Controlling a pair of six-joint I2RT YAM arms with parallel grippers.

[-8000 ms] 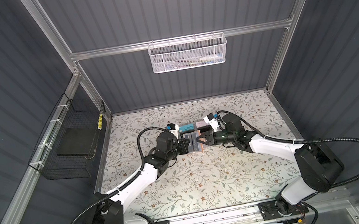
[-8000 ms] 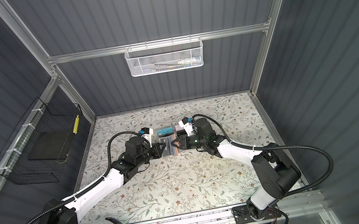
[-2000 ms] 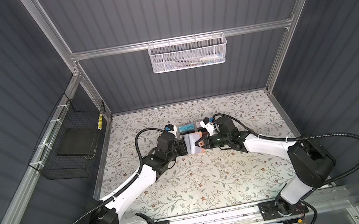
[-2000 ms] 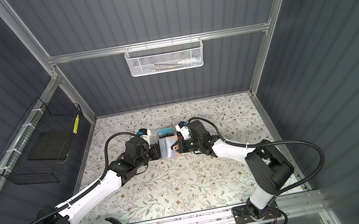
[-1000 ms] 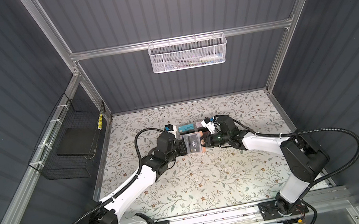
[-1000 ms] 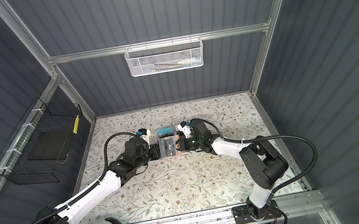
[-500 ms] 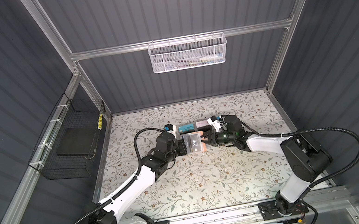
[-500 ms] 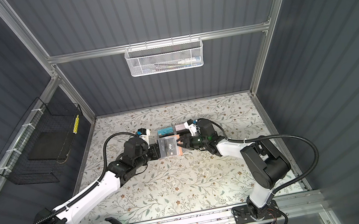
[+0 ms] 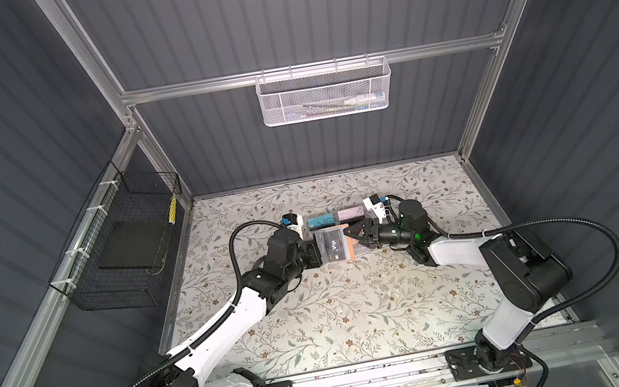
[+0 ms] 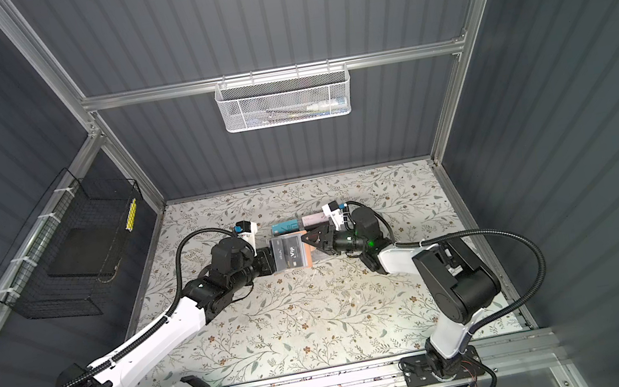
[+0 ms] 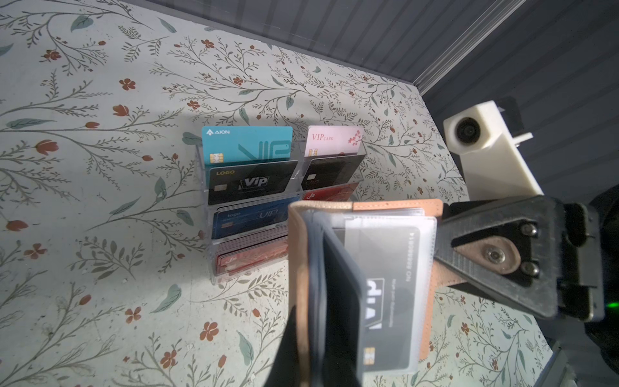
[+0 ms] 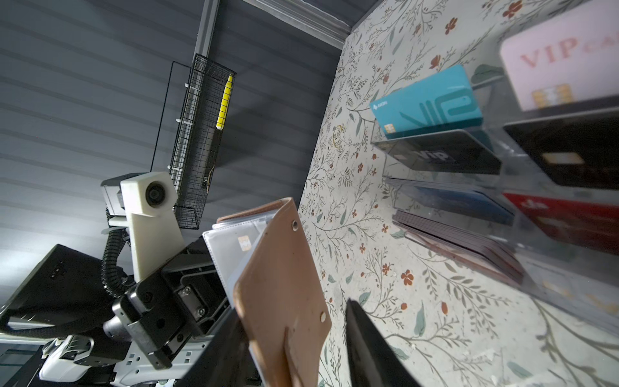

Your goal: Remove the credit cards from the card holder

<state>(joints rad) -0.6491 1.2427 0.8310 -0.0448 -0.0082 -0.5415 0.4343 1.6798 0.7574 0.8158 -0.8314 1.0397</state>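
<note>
Left gripper (image 9: 314, 254) stays clamped on holder (image 11: 298, 268), raised over table beside rack (image 11: 254, 201). Right gripper (image 9: 353, 237) just released: jaws now parted, astride tan cover. Black card (image 11: 385, 284) still pocketed; likely regrasp next.

The card holder (image 9: 335, 247) is between the left gripper (image 9: 316, 253) and right gripper (image 9: 350, 236), just before the card rack (image 9: 335, 218).
</note>
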